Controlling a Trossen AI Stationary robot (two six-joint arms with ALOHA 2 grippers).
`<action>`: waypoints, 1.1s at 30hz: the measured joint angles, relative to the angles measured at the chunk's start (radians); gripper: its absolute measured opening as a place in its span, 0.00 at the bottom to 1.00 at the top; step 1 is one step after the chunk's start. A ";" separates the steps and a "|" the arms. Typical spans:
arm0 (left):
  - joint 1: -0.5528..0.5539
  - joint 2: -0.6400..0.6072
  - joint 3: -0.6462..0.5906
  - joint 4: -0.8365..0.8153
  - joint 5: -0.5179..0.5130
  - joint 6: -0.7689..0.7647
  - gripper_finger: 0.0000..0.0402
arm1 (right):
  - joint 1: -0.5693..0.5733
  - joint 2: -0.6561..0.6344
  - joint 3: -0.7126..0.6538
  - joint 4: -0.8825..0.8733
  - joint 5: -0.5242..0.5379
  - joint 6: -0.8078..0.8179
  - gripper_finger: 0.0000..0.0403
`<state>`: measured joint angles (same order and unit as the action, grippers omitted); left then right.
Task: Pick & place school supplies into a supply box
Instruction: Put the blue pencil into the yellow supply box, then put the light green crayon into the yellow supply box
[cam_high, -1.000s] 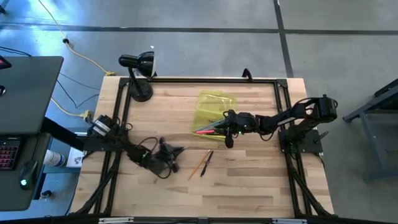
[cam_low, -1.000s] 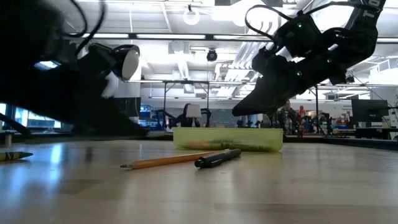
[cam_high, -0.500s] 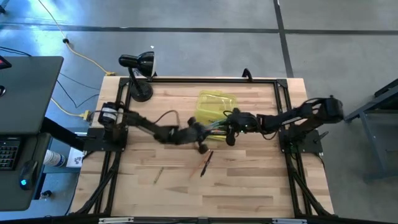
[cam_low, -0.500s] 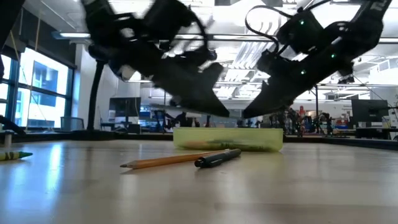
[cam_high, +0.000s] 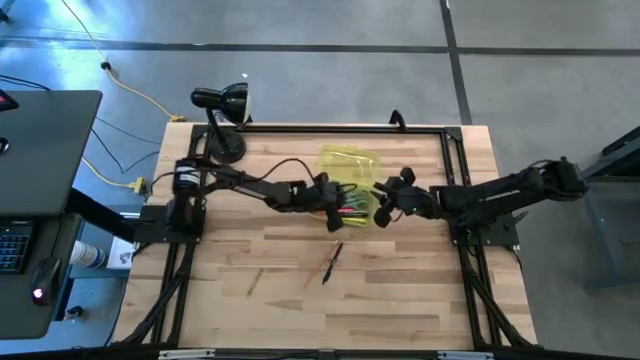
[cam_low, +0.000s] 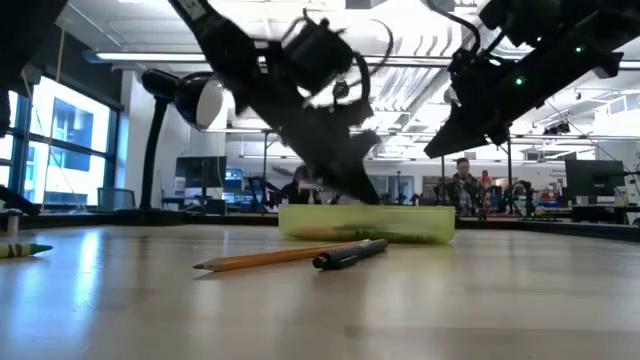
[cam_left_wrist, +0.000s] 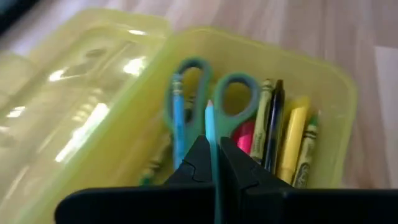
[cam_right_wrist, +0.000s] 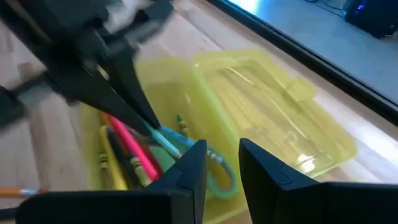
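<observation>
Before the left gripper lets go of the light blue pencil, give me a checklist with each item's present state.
1. Left gripper shut on the thin light blue pencil: ok.
2. Pencil tip over the open translucent yellow-green plastic box: ok.
3. Hinged lid folded fully back: ok.
4. Right gripper clear of the box: cannot tell; it hovers close beside it, empty.
5. All supplies boxed: not ok; an orange wooden pencil and black pen lie on the wooden table.

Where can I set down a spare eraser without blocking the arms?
Free: the bare wood along the table's near edge, below the pencil and pen. Crowded: around the box, where the left gripper and right gripper meet.
</observation>
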<state>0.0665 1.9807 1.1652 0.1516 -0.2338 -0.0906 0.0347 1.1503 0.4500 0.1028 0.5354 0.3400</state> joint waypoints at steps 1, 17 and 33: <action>-0.001 0.023 0.000 0.030 0.017 0.000 0.07 | 0.008 0.000 0.000 0.000 0.000 0.001 0.18; 0.006 0.086 0.125 0.026 -0.030 0.015 0.31 | 0.052 0.008 0.000 0.006 0.007 0.025 0.18; -0.141 -0.037 0.544 -1.026 0.046 -0.146 0.30 | 0.081 0.008 0.000 -0.007 -0.080 0.015 0.18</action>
<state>-0.0749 1.9441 1.7094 -0.8743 -0.1875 -0.2363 0.1157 1.1587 0.4500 0.0954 0.4554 0.3550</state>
